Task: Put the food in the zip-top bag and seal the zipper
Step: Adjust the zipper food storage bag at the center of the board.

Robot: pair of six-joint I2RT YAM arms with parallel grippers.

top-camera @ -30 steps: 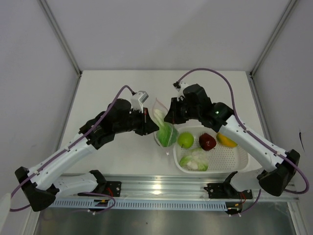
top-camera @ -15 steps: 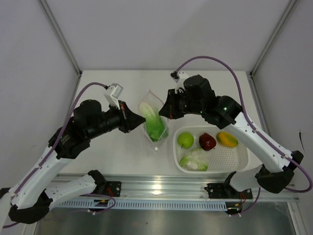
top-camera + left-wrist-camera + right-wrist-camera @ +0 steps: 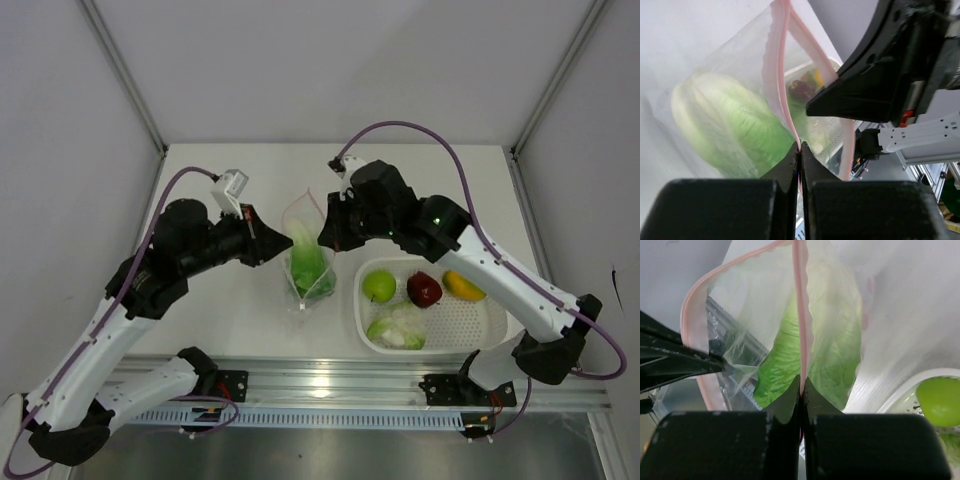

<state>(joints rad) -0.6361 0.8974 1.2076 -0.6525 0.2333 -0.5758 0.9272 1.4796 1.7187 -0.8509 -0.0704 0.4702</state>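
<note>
Bag [image 3: 300,225] hangs mouth-up about the middle of the tabletop, slung between both grippers; whether its bottom rests on the tabletop I cannot tell. On its left, the left gripper [image 3: 800,150] is clenched on one lip of the zipper [image 3: 785,75]; the lettuce [image 3: 308,265] sits inside, low in the bag; on its right, the right gripper [image 3: 801,387] is pinched tight on the opposite lip, so the mouth bows open. Further right, by the near right corner, the basket [image 3: 500,330] holds the green apple [image 3: 379,287], cauliflower [image 3: 397,328], red apple [image 3: 424,290] and yellow fruit [image 3: 463,286]. The film looks thin, limp and probably slick; the zipper is likely its firmest part, hence the best hold; the round fruit seems hard and apt to roll, best gripped across the middle.
</note>
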